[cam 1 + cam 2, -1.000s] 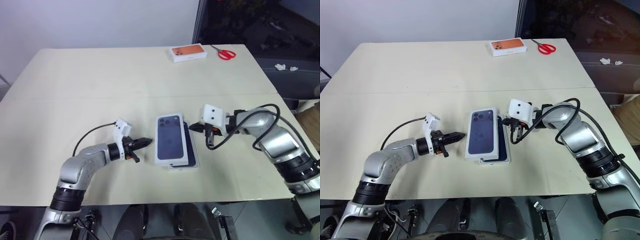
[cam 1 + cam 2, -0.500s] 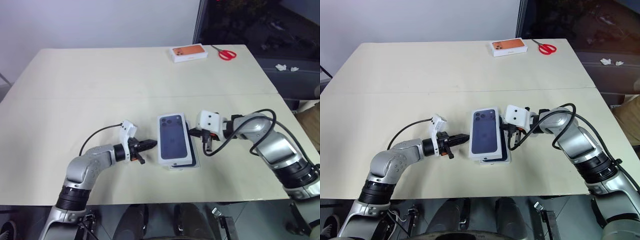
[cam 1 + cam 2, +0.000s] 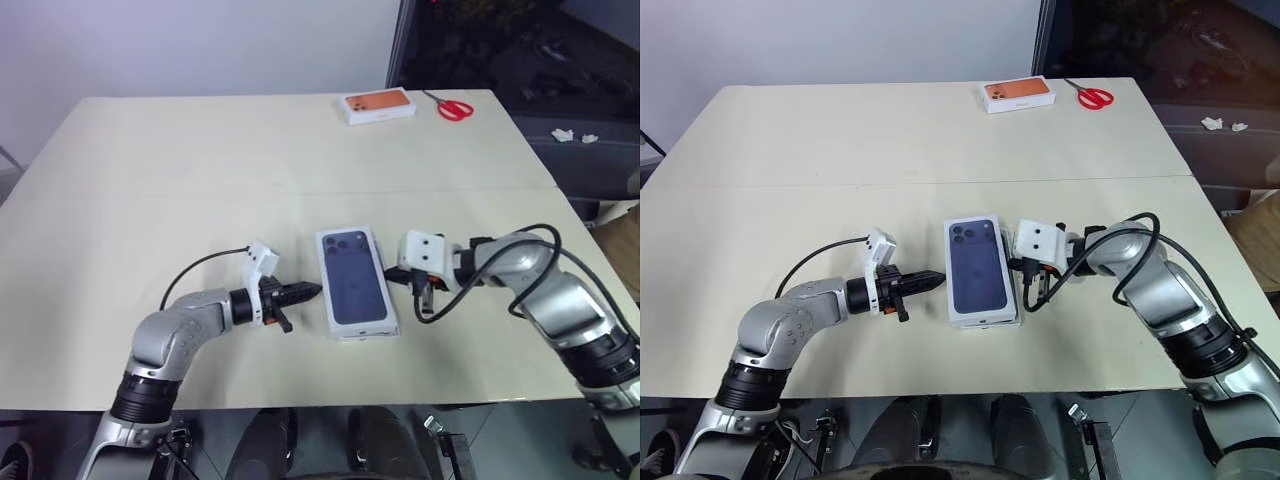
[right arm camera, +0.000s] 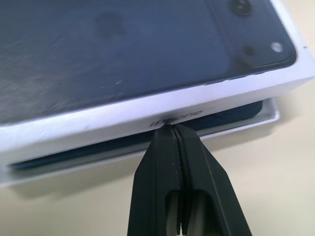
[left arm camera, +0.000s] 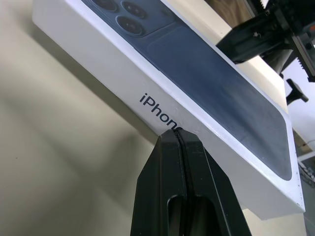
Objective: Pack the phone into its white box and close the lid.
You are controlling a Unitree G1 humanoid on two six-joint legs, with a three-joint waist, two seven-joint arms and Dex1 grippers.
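Observation:
The lid (image 3: 352, 278), white with a dark blue phone printed on top, lies over the white box (image 3: 368, 333), whose near edge shows under it. In the right wrist view the phone (image 4: 236, 112) is a dark navy strip between the lid (image 4: 123, 49) and the box's rim (image 4: 269, 118). My left gripper (image 3: 308, 291) is shut, its tip against the lid's left side wall (image 5: 162, 105). My right gripper (image 3: 393, 270) is shut too, its tip pressing the lid's right side wall.
A white box with an orange top (image 3: 378, 104) and red scissors (image 3: 453, 108) lie at the table's far edge. A seam (image 3: 200, 193) crosses the beige table. The right gripper's cable loops just beside the box.
The lid has slid right and straightened, now covering most of the box that showed beside it. My right gripper has drawn nearer to me along the lid's side.

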